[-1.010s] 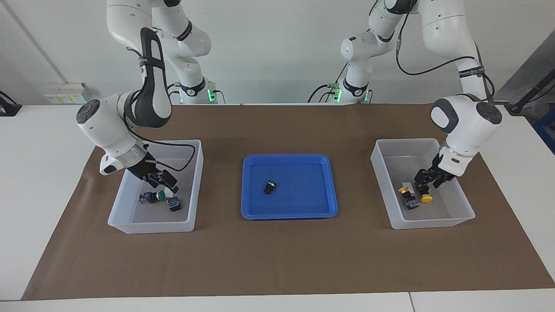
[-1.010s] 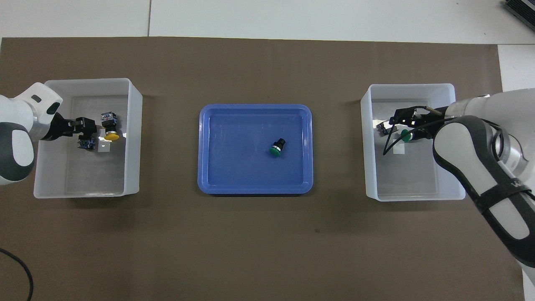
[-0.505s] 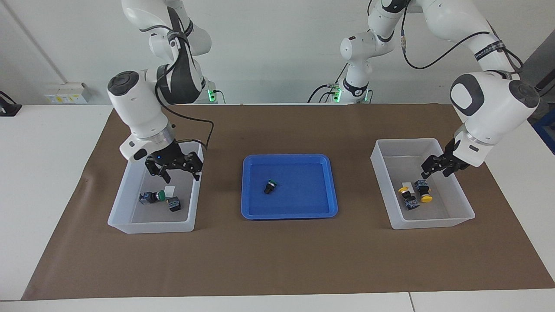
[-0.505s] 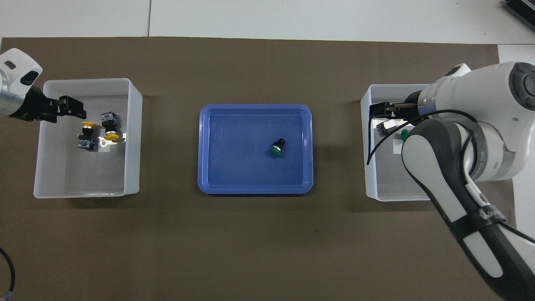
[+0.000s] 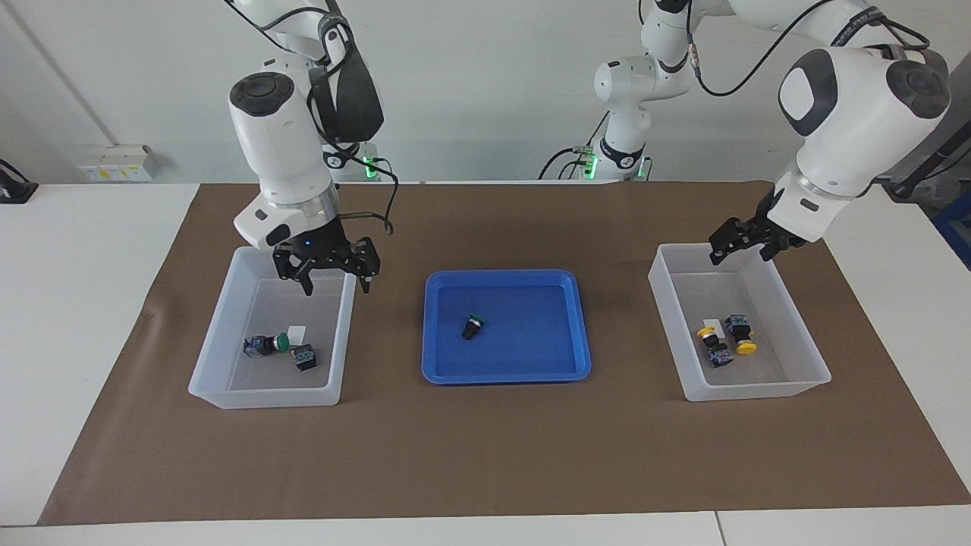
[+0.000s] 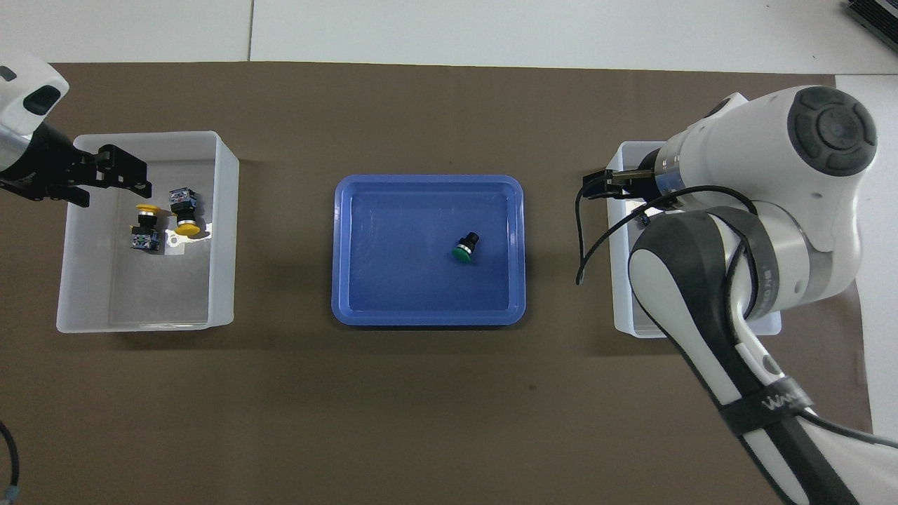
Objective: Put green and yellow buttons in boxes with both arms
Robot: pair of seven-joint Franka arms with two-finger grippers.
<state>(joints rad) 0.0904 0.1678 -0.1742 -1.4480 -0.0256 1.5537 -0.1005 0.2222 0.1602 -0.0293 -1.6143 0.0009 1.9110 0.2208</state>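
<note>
I raised both grippers | right gripper wide, empty, above its box | left gripper wide, empty, yellow buttons below it

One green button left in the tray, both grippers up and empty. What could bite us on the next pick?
1. The green button lies tipped on its side in the blue tray; a top-down grasp may roll it rather than clamp it.
2. The right gripper hangs over the rim of the box holding the other green button; a low swing toward the tray could clip that wall.
3. The left gripper hangs over the yellow buttons' box; if both arms head for the tray, they may converge.
</note>
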